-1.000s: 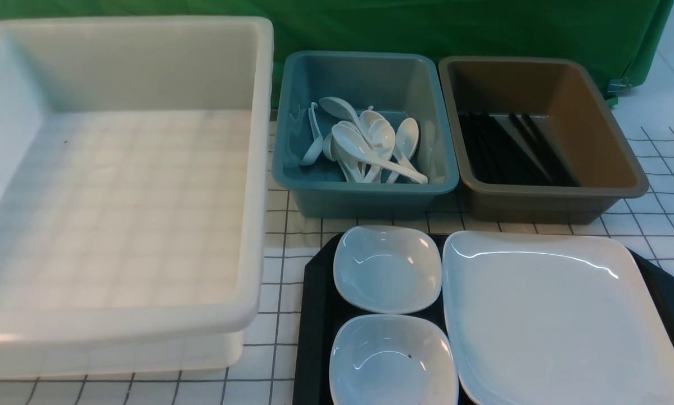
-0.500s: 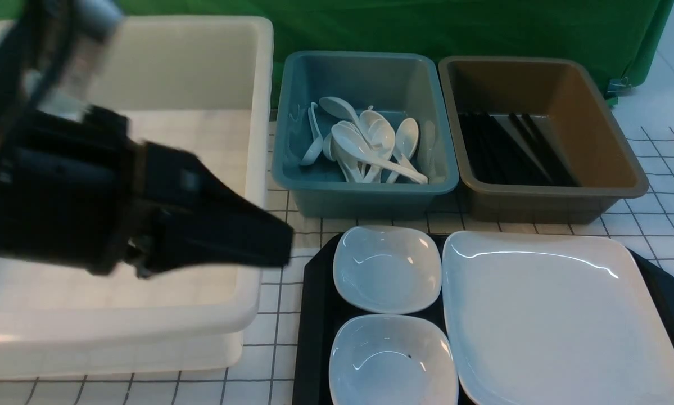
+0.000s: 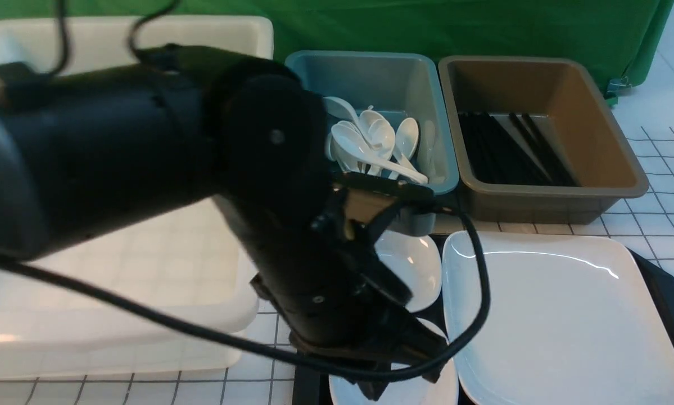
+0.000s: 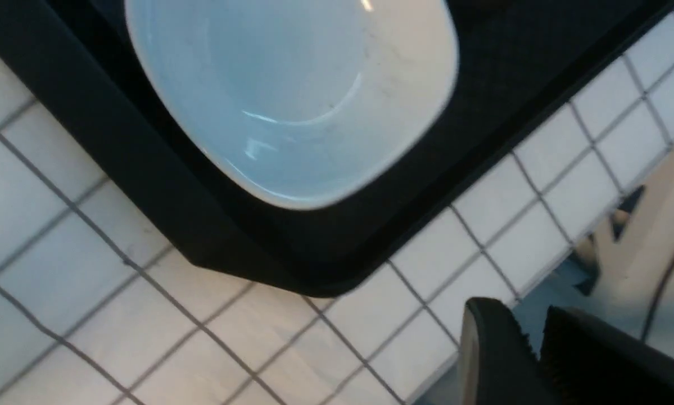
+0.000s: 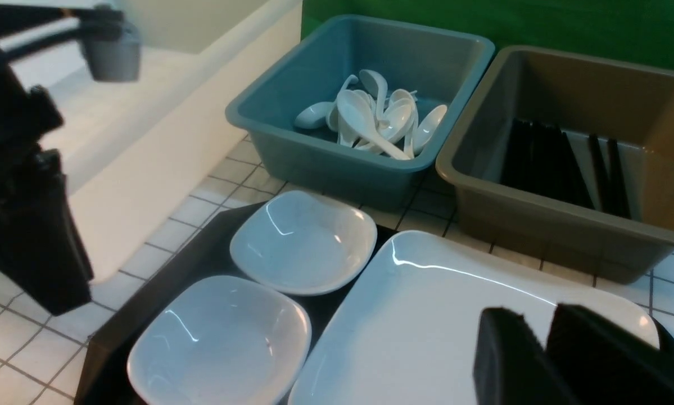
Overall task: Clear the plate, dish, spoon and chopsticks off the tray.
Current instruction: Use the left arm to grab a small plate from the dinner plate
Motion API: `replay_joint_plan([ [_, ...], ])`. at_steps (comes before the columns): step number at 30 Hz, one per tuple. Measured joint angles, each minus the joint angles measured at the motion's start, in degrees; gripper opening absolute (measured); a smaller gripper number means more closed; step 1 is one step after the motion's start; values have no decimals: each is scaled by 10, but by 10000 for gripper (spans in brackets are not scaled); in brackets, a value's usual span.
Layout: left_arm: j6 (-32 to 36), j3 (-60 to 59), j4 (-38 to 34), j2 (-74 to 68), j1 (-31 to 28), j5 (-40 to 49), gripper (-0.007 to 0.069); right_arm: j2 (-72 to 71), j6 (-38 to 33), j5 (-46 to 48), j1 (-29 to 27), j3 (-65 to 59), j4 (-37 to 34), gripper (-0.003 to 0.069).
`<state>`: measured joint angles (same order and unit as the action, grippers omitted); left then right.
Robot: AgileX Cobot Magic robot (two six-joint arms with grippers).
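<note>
Bright, even light is cast from above, and thin glare streaks are seen on the plate [image 3: 561,320]. The left arm [image 3: 145,146] is rendered dark and soft in the front view, the dish [image 4: 292,95] is fairly sharp, and the right fingers [image 5: 505,360] are left out of focus.

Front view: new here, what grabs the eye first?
The bulky black left arm fills the left and centre, over the near small bowl. Right of it, the white plate lies on the black tray; behind stand a blue tub of spoons and a brown tub of chopsticks.
</note>
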<state>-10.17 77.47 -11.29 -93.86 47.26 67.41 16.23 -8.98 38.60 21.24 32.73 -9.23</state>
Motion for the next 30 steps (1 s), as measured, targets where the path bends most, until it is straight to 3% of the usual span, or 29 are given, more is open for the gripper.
replay_joint_plan([
  [5,27,46,77,-76,1,6,309,0,0,12,0,0,0,141],
  [9,57,57,126,-111,1,-6,363,0,0,18,0,0,0,143],
  [20,114,57,171,-159,1,-83,376,0,0,20,0,0,0,160],
  [30,129,57,223,-203,0,-100,377,0,-1,21,0,0,0,176],
])
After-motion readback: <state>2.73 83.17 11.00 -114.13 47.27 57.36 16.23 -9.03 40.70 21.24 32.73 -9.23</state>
